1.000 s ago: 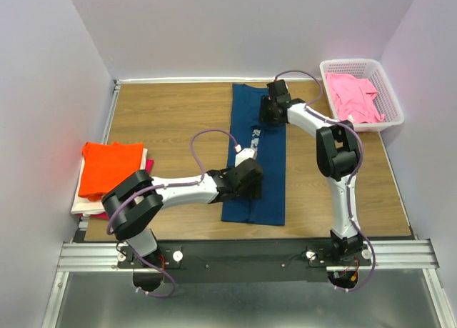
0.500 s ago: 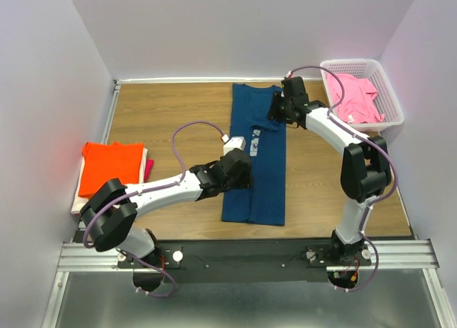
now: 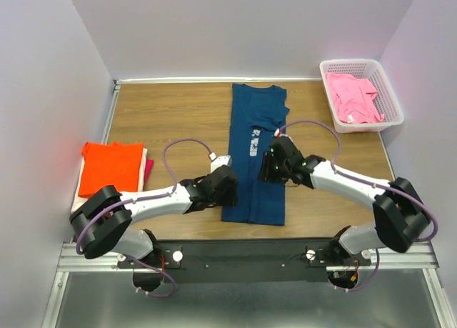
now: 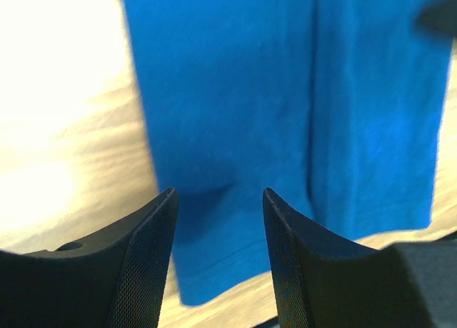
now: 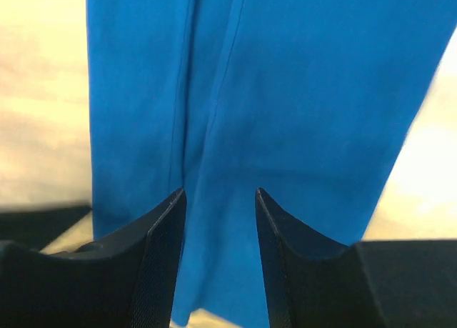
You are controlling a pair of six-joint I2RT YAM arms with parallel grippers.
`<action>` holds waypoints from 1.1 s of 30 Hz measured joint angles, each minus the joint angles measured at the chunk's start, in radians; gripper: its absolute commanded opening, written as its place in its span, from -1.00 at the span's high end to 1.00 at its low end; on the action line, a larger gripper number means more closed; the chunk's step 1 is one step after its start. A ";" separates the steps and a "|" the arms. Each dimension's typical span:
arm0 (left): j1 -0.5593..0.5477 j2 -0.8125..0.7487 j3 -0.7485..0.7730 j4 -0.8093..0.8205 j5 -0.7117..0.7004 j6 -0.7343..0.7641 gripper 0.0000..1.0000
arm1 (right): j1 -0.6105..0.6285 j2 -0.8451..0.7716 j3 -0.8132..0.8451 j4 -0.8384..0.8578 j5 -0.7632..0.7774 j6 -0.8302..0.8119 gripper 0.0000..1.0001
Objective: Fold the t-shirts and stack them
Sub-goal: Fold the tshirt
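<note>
Wood-grain table (image 3: 178, 121), plain pale walls (image 3: 250, 28). Navy t-shirt (image 3: 246, 113) centre frame, soft cloth folded into a long flat strip. Left gripper (image 4: 220, 196) over its lower-left edge, right gripper (image 5: 220, 194) over its right side. Both jaws open, holding nothing.

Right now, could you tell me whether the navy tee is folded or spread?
Partly folded: the navy tee lies as a long narrow strip, sides turned in, not yet halved.

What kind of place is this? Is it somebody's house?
Probably a robot practice booth, not a house. Plain walls box in a wooden table, a left arm and a right arm are bolted to a metal rail, and a navy t-shirt lies flat for folding.
</note>
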 measured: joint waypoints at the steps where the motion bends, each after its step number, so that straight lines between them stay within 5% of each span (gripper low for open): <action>1: 0.000 -0.013 -0.016 0.003 0.004 -0.006 -0.18 | 0.021 -0.021 -0.023 0.004 0.003 0.016 0.00; 7: 0.000 -0.072 -0.093 0.013 0.026 -0.043 -0.18 | 0.196 -0.143 -0.166 0.006 0.028 0.161 0.40; 15: 0.000 -0.122 -0.145 0.014 0.032 -0.080 -0.17 | 0.349 -0.150 -0.198 0.005 0.053 0.293 0.46; 33: 0.011 -0.301 -0.272 0.159 0.091 -0.107 -0.23 | 0.386 -0.038 -0.185 0.027 0.074 0.362 0.45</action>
